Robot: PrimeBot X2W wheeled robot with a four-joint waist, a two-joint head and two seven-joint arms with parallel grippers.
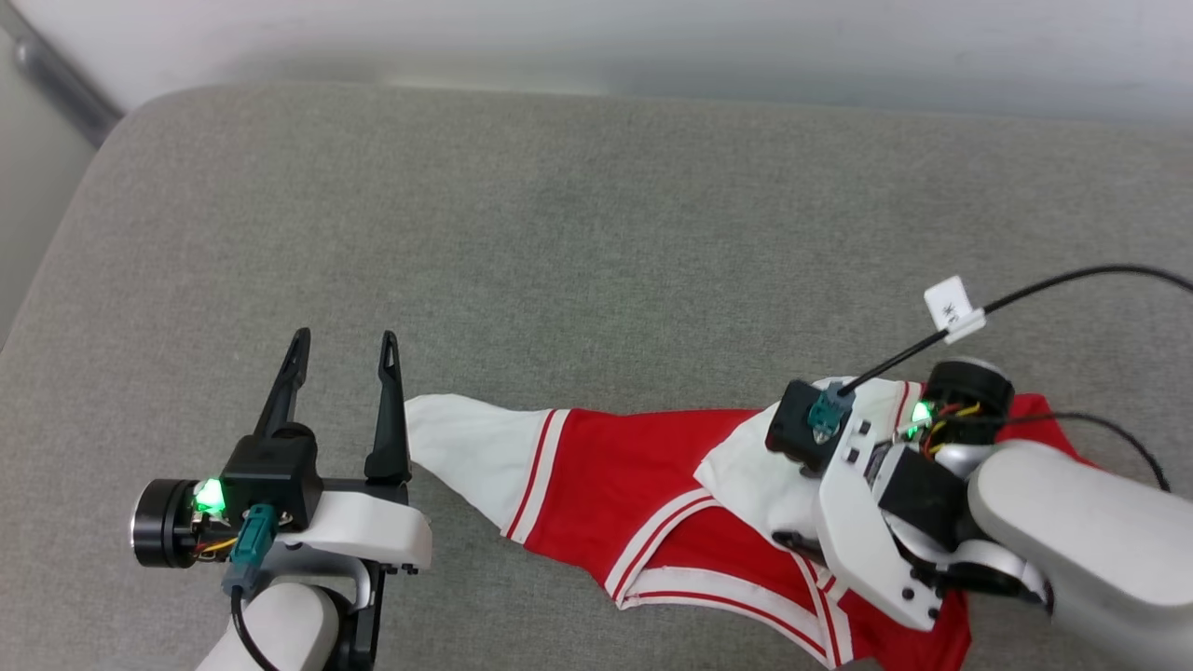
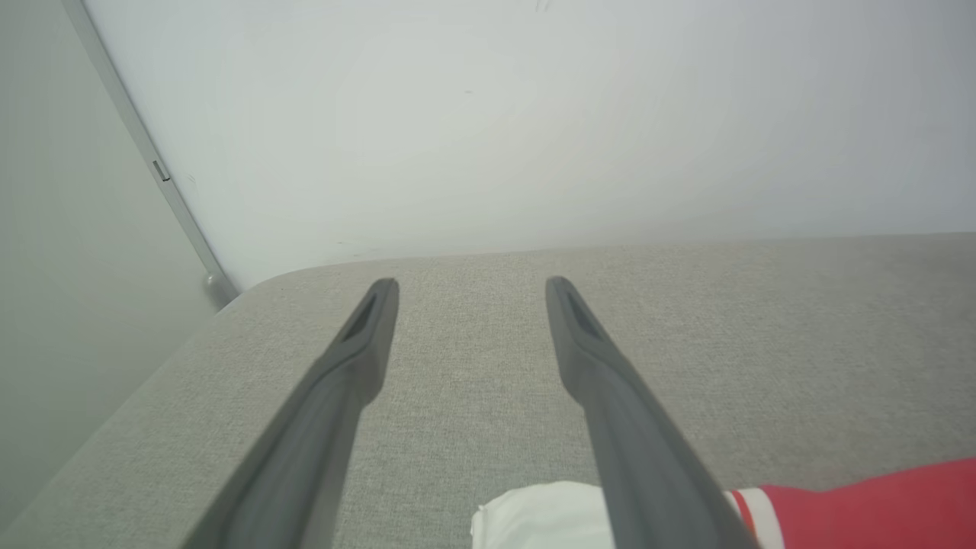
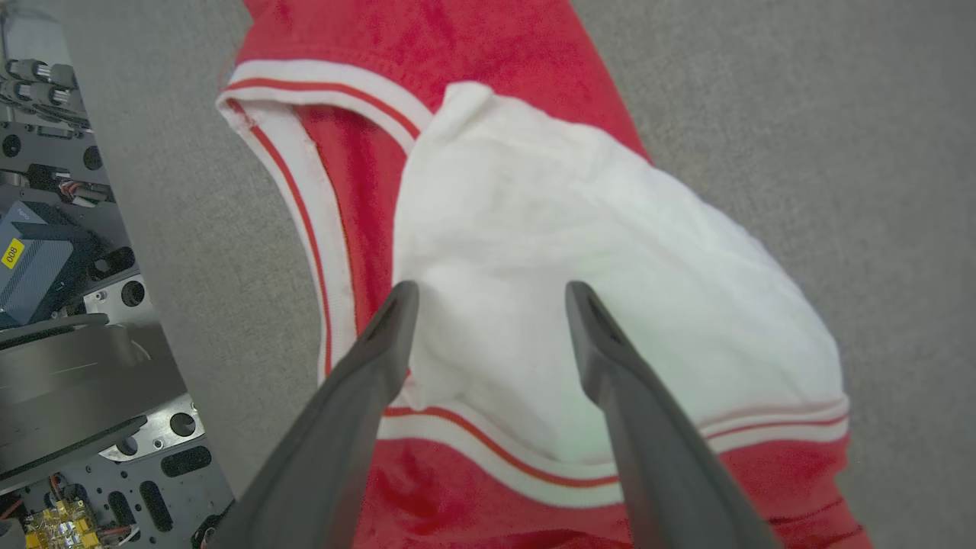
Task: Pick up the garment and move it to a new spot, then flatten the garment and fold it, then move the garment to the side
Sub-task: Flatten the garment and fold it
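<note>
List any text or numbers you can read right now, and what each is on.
"008": yellow sticker on the blue-grey box, right wrist view.
Too small to read: a mark on the white tag clipped to the black cable.
No lettering on the showing parts of the garment.

Red jersey-style garment [image 1: 634, 485] with white sleeves: soft, matt cloth with a slightly fuzzy nap. Grey cloth-covered desk [image 1: 596, 233]: coarse woven fabric, matt. Long dark fingers of left gripper [image 1: 346, 337] and right gripper [image 3: 489, 288]: smooth plastic, matt finish. White wrist housings [image 1: 373, 536]: smooth plastic, light gloss.
</note>
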